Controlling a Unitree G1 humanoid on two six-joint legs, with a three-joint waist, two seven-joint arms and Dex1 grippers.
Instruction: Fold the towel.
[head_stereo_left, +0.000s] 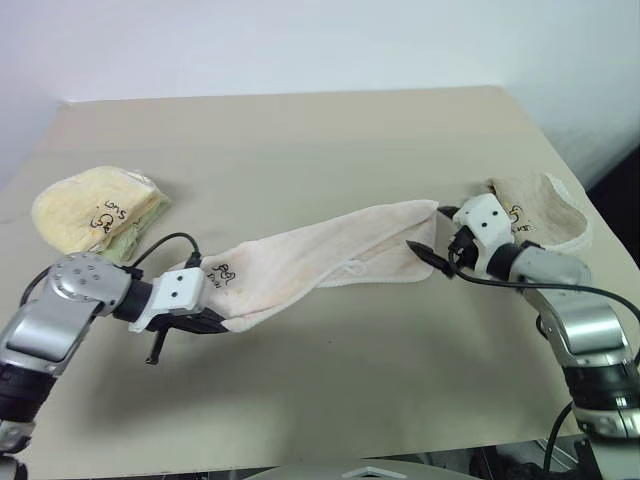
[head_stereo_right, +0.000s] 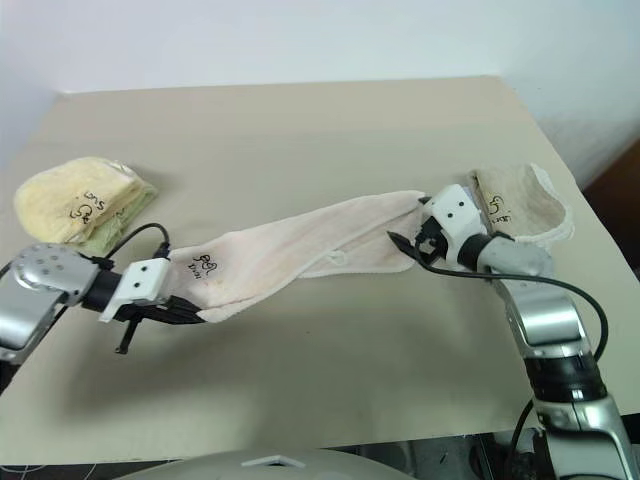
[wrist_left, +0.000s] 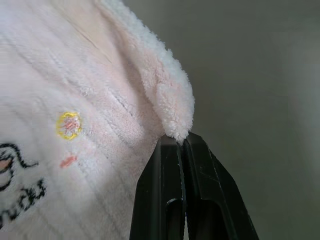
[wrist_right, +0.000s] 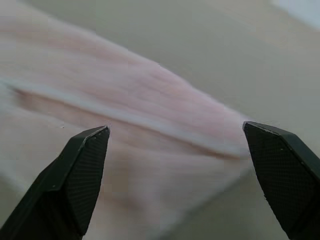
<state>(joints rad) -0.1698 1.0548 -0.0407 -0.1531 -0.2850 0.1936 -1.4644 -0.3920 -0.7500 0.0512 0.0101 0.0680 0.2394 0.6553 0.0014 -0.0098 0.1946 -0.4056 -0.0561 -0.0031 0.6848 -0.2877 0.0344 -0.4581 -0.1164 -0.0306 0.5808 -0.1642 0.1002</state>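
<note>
Beige table (head_stereo_left: 330, 390) under white wall (head_stereo_left: 300, 40)

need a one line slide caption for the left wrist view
Left pincer shut on a corner of the pale pink terry towel, black print visible on the cloth, above the beige table.

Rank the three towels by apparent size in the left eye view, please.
1. Pale pink-white towel, stretched out, clearly largest.
2 and 3. Folded yellow towel and beige towel look alike; the beige one is partly hidden, so I leave them unranked.

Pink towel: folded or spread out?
Spread: the towel lies as one long strip between left tool and right tool.
</note>
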